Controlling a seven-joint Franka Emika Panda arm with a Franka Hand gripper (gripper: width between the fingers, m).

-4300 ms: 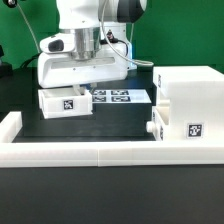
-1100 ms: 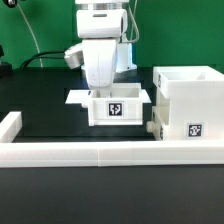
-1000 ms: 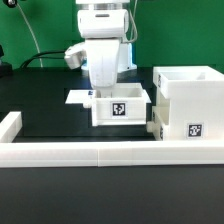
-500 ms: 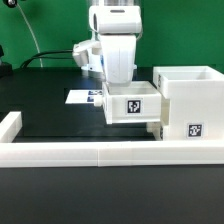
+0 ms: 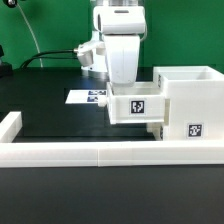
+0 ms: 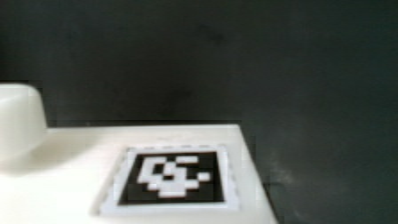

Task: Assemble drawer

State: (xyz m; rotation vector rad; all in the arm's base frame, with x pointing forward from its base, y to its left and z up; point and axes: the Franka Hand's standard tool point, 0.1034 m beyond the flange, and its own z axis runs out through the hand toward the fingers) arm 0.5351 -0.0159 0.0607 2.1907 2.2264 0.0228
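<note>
Gripper (image 5: 124, 88) was clamped on the small tagged tray (image 5: 137, 107), which hung right below it, off the table and just about touching the tall housing (image 5: 190, 95) beside it; fingertips were hidden behind the tray wall, fwiw. My worry: if the tray wasn't lined up with its slot, pushing on could catch an edge and jam, or shove the housing sideways; that grip might also slip.

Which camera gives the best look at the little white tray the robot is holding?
The exterior view: the small tray shows almost whole, tag facing the camera, under the arm beside the tall housing. The wrist view shows only a blurred close-up of one white face and its tag.
</note>
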